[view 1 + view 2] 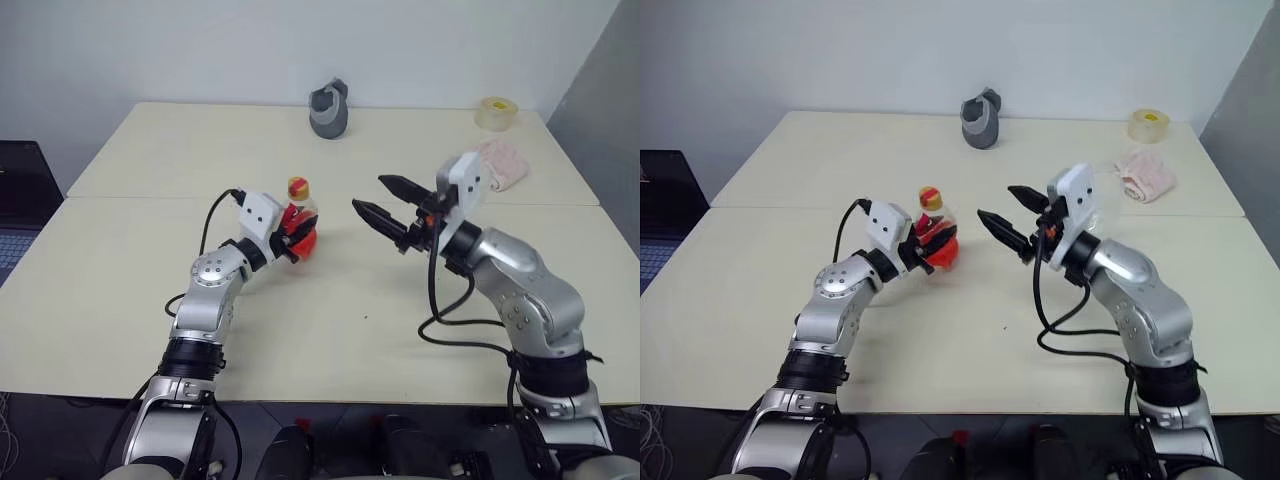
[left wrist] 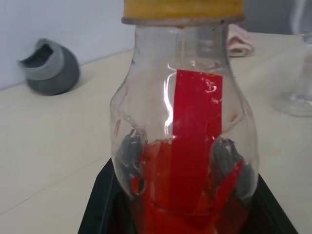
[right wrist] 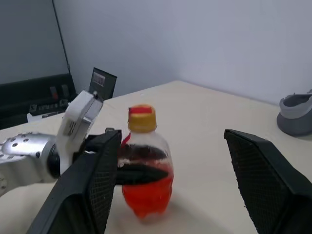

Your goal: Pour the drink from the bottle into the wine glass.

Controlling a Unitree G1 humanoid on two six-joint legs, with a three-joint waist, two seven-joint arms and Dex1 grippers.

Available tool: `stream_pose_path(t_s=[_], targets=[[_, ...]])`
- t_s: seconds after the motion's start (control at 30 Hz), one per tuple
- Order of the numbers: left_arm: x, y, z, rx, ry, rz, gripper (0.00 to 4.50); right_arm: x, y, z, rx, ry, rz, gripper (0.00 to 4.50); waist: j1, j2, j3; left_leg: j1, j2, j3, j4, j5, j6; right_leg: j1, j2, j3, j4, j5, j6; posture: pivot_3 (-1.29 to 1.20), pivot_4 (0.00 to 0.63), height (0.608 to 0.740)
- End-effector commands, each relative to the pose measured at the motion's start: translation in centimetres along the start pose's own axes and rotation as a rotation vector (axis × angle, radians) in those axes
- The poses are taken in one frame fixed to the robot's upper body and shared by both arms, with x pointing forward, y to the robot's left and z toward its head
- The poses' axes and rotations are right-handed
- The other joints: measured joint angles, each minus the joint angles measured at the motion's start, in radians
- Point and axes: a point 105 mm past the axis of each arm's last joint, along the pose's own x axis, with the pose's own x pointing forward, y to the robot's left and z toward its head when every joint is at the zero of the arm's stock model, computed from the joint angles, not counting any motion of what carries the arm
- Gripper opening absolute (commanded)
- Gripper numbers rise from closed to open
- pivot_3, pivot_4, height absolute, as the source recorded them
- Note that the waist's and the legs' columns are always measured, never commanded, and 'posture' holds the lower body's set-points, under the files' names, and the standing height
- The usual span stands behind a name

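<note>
1. A pale counter [image 1: 120,290] fills the frame below a white wall; a grey cup-like object [image 1: 329,109] sits at upper centre, with a tape roll [image 1: 495,112] and a pink cloth [image 1: 503,163] at upper right.
2. The bottle [image 1: 301,228] stands upright at centre-left, yellowish cap still on, the drink [image 3: 146,195] filling only its lower part.
3. The left claw [image 1: 297,238] is closed round the bottle's lower body, one finger on each side.
4. The right claw [image 1: 388,208] hangs above the counter at centre-right, spread wide and holding nothing, tips aimed toward the bottle.
5. The wine glass [image 2: 300,80] is partly seen at the right edge of the left wrist view, beyond the bottle.
6. Judgement: the step in hand is uncapping. The left grip should stay firm and low so the bottle cannot twist.
7. The right claw should line up level with the cap before closing on it.
8. Risk: thin plastic squeezed too hard may buckle or tilt; keep the bottle upright until the cap is off.
</note>
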Motion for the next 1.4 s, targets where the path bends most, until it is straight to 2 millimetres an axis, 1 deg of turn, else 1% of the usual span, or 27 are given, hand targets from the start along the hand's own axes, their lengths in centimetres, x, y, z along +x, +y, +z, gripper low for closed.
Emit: stream_pose_path(t_s=[0.03,0.13,0.43,0.73,1.0,1.03,1.07,1.17,1.2,1.23,1.27,1.4], targets=[[0.9,-1.3,3.2,0.047,-0.094,-0.095,1.40,1.0,0.0,1.2,-0.015,-0.029,0.026,3.62,-0.001,0.000,0.000,0.000,0.000,0.000,0.000,0.000,0.000,0.000,0.000,0.000,0.000,0.000,0.000,0.00,0.150,0.740],[1.4,-2.3,3.2,0.042,-0.102,-0.152,1.40,1.6,0.2,1.3,-0.009,-0.031,0.057,3.62,-0.001,0.000,0.000,-0.001,0.000,0.000,0.000,0.000,0.000,-0.001,0.000,0.000,0.000,0.000,0.000,0.00,0.150,0.740],[2.3,-3.3,3.3,0.019,-0.110,-0.212,1.40,2.1,1.2,0.2,-0.003,0.018,0.135,3.62,-0.001,0.000,0.000,-0.001,0.000,0.000,0.000,0.000,0.000,-0.001,0.000,0.000,0.000,0.000,0.000,0.00,0.150,0.740],[2.9,-5.0,3.5,0.009,-0.128,-0.274,1.40,2.7,1.2,0.0,0.002,0.020,0.140,3.62,-0.002,0.000,0.000,-0.001,0.000,0.000,0.000,0.000,0.000,-0.001,0.000,0.000,0.000,0.000,0.000,0.00,0.150,0.740],[3.0,-5.4,3.3,-0.001,-0.126,-0.280,1.40,3.0,1.2,0.3,0.018,0.002,0.132,3.62,-0.002,0.000,0.000,-0.001,0.000,-0.001,0.000,0.000,0.000,-0.001,0.000,0.000,0.000,0.000,0.000,0.00,0.150,0.740],[3.0,-5.4,3.4,-0.002,-0.126,-0.279,1.40,3.0,1.2,0.2,0.016,0.002,0.133,3.22,-0.002,0.000,0.000,-0.001,0.000,-0.001,0.000,0.000,0.000,-0.001,0.000,0.000,0.000,0.000,0.000,0.00,0.150,0.740],[3.1,-5.4,3.4,-0.003,-0.128,-0.278,1.40,3.0,1.2,0.2,0.015,0.003,0.133,2.98,-0.002,0.000,0.000,-0.001,0.000,-0.001,0.000,0.000,0.000,-0.001,0.000,0.000,0.000,0.000,0.000,0.00,0.150,0.740],[3.1,-5.3,3.5,-0.004,-0.131,-0.275,1.40,2.9,1.3,0.1,0.004,0.009,0.137,2.00,-0.001,0.000,0.000,-0.001,0.000,-0.001,0.000,0.000,0.000,-0.001,0.000,0.000,0.000,0.000,0.000,0.00,0.150,0.740],[3.1,-5.4,3.5,-0.004,-0.132,-0.275,1.40,2.9,1.4,0.1,0.001,0.010,0.137,1.58,-0.001,0.000,0.000,-0.001,0.000,-0.001,0.000,0.000,0.000,-0.001,0.000,0.000,0.000,0.000,0.000,0.00,0.150,0.740],[3.1,-5.4,3.6,-0.004,-0.133,-0.275,1.40,2.8,1.4,0.1,-0.001,0.010,0.138,1.29,-0.001,0.000,0.000,-0.001,0.000,-0.001,0.000,0.000,0.000,-0.001,-0.001,0.000,0.000,0.000,0.000,0.00,0.150,0.740],[3.2,-5.4,3.6,-0.006,-0.134,-0.274,1.40,2.9,1.4,0.0,-0.008,0.010,0.137,1.15,-0.002,0.000,0.000,-0.001,0.000,-0.001,0.000,0.000,0.000,-0.001,0.000,0.000,0.000,0.000,0.000,0.00,0.150,0.740],[3.1,-5.5,3.7,-0.010,-0.137,-0.273,1.40,3.0,1.3,0.1,-0.022,0.005,0.137,1.15,-0.002,0.000,0.000,-0.001,0.000,-0.001,0.000,0.000,0.000,-0.002,0.000,0.000,0.000,0.000,0.000,0.00,0.150,0.740]])
